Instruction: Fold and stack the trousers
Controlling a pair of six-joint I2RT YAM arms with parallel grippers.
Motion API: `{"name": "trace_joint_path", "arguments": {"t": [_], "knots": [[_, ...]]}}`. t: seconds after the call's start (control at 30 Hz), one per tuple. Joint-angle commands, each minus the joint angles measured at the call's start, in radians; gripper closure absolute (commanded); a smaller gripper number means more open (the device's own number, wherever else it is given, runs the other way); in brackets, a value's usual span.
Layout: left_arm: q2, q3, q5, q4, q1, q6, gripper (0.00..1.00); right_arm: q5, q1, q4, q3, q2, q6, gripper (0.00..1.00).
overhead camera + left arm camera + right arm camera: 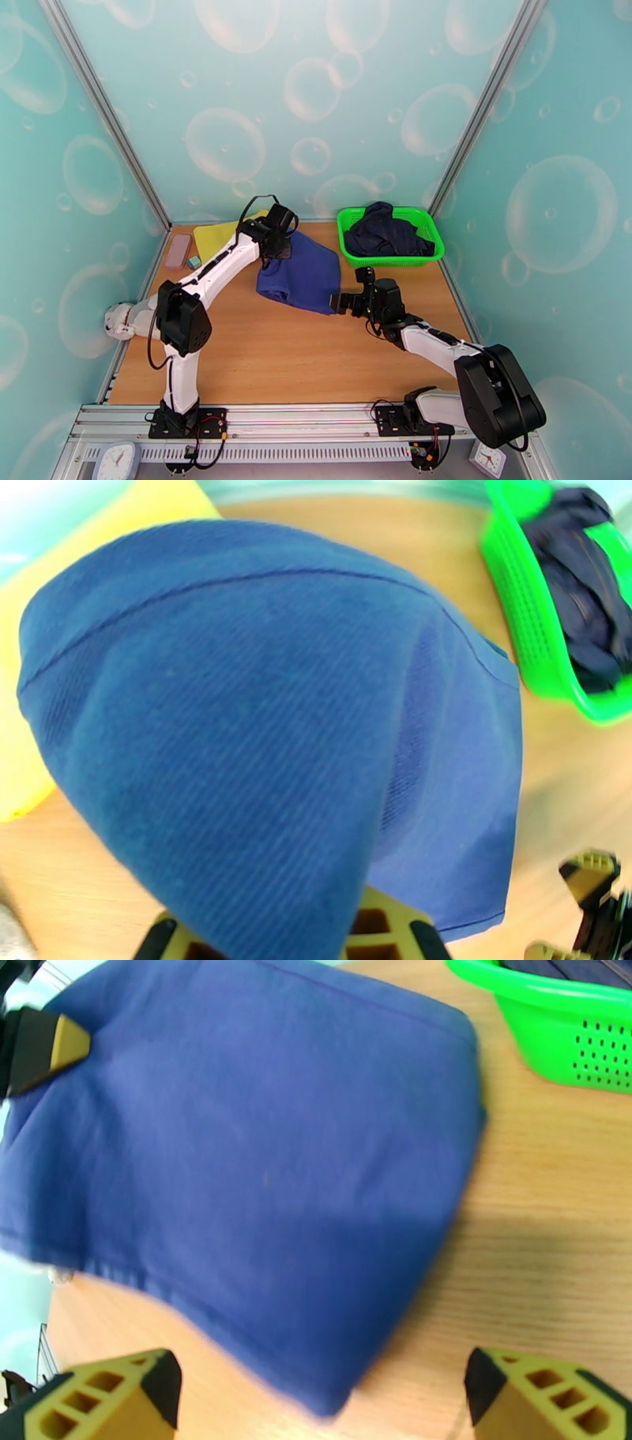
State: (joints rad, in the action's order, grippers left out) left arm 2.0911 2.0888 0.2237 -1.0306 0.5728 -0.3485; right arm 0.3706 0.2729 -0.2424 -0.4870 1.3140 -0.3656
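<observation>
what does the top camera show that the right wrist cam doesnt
Top view adds: the yellow cloth behind the left arm, a clock by the near rail, and both arms from base to wrist. Right wrist view adds: a close look at the right gripper, its fingers wide open either side of the trousers' near edge. Both share: the blue trousers, the green basket and the wooden table.

Bright, even, diffuse light filled the top view, leaving only faint shadows. In the right wrist view a soft shadow lay on the table [553, 1197] just right of the trousers [237, 1157], whose near edge was motion-blurred. The left wrist view looked soft.
</observation>
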Motion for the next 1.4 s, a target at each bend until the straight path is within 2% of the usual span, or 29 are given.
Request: {"name": "trace_joint_path", "arguments": {"t": [0.0, 0.13, 0.17, 0.2, 0.23, 0.33, 0.43, 0.57, 0.77, 1.0, 1.37], "knots": [[0.081, 0.214, 0.030, -0.125, -0.021, -0.022, 1.00, 0.026, 0.000, -0.023, 0.008, 0.003, -0.025, 0.01], [0.303, 0.690, 0.021, -0.284, -0.053, 0.011, 1.00, 0.018, -0.002, -0.022, 0.011, 0.000, -0.019, 0.01], [0.384, 0.853, -0.008, -0.332, -0.073, 0.008, 1.00, 0.016, -0.005, -0.021, 0.011, 0.002, -0.018, 0.01], [0.427, 0.918, -0.050, -0.342, -0.097, 0.000, 1.00, 0.016, -0.009, -0.020, 0.010, 0.003, -0.018, 0.01], [0.414, 0.880, -0.093, -0.298, -0.120, -0.006, 1.00, 0.019, -0.011, -0.023, 0.011, 0.006, -0.019, 0.01], [0.435, 0.924, -0.071, -0.233, -0.145, -0.003, 1.00, 0.027, -0.012, -0.039, 0.010, 0.013, -0.028, 0.01], [0.433, 0.931, -0.097, -0.139, -0.147, 0.006, 1.00, 0.040, -0.011, -0.049, 0.006, 0.033, -0.033, 0.01], [0.416, 0.932, -0.074, -0.038, -0.146, -0.003, 1.00, 0.052, -0.004, -0.049, -0.007, 0.061, -0.038, 0.01], [0.407, 0.931, -0.081, 0.055, -0.152, 0.008, 1.00, 0.049, 0.004, -0.043, -0.016, 0.070, -0.037, 0.01], [0.386, 0.930, -0.087, 0.059, -0.173, -0.013, 1.00, 0.054, 0.009, -0.042, -0.024, 0.092, -0.036, 0.01], [0.383, 0.932, -0.060, -0.095, -0.268, 0.027, 1.00, 0.055, 0.018, -0.028, -0.045, 0.138, -0.024, 0.01]]}}
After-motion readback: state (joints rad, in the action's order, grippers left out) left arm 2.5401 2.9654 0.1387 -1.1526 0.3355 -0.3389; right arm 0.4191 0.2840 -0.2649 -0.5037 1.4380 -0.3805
